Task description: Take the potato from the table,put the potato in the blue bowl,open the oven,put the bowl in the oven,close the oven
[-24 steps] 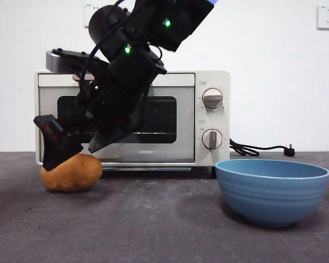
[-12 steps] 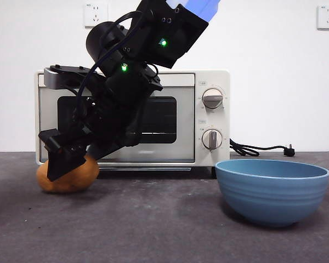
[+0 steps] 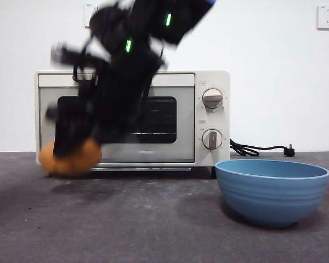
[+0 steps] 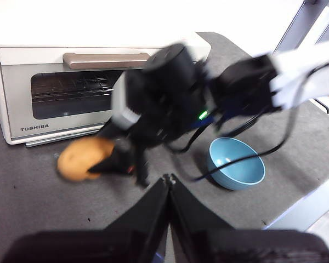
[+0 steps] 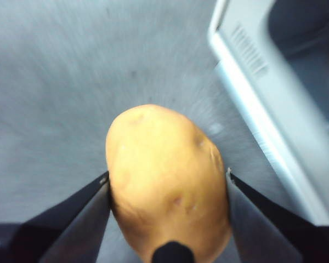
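My working arm (image 3: 120, 82) is bulky matte black with looping black cables, two green indicator lights and a white upper segment (blurred here), ending in thin black jaws.

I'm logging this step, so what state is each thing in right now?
potato: clamped between the right tool's jaws, just above the table.
right tool: shut on the potato, in front of the oven, blurred by motion.
left tool: jaws together, holding nothing, away from the work.
blue bowl: upright on the table, seemingly empty.
oven: door closed.
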`<state>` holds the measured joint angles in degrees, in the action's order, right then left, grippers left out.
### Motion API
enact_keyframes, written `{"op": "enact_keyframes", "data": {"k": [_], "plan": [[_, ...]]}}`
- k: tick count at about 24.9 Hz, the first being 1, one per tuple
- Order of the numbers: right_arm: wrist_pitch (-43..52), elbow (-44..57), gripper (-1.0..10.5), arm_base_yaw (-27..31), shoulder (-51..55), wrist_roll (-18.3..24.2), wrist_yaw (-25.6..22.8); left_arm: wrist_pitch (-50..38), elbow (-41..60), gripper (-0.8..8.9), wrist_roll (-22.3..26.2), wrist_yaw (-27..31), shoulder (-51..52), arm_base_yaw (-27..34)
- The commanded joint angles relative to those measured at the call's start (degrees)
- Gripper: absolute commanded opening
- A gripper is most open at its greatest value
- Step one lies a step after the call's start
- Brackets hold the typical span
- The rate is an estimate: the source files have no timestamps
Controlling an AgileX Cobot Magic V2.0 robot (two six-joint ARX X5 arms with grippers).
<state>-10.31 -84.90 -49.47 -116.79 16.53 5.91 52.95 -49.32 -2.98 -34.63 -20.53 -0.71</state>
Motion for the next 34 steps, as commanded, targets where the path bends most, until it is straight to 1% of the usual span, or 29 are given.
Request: {"op": "enact_keyframes", "data": {"k": [1,4,8,11,17,21,25,29,34], "plan": [[-4.3,-0.3,-0.2,0.0,8.2,-3.1,-0.1,-0.1,0.0,-0.08,0.7,0.1,0.1,-0.1],[-13.6,-0.3,-0.2,0.3,17.7,-4.1,-0.4,-0.1,0.0,-0.08,0.7,0.1,0.1,-0.2],[-29.2,-0.2,-0.2,1.4,29.1,-7.2,-0.6,-0.1,0.0,-0.08,0.7,0.1,0.1,-0.9],[-38.6,-0.2,-0.2,3.1,36.1,-8.8,-3.6,-0.1,0.0,-0.08,0.7,0.1,0.1,-1.2],[-45.1,1.4,-0.2,6.6,44.0,-10.5,-4.8,-0.1,0.0,-0.08,0.7,0.1,0.1,-1.5],[-44.9,6.7,-0.2,8.5,49.6,-11.4,-4.8,-0.1,0.0,-0.08,0.7,0.0,0.1,-2.0],[-42.2,15.0,-0.2,10.5,54.3,-12.6,-4.8,-0.1,0.0,-0.08,0.7,0.1,0.1,-2.3],[-36.0,25.7,-0.2,12.3,57.0,-13.9,-4.7,-0.1,0.0,-0.08,0.7,0.1,0.1,-2.3],[-25.7,37.2,-0.2,13.6,56.3,-14.7,-4.3,0.4,0.0,-0.08,0.7,0.0,0.1,-2.3]]}}
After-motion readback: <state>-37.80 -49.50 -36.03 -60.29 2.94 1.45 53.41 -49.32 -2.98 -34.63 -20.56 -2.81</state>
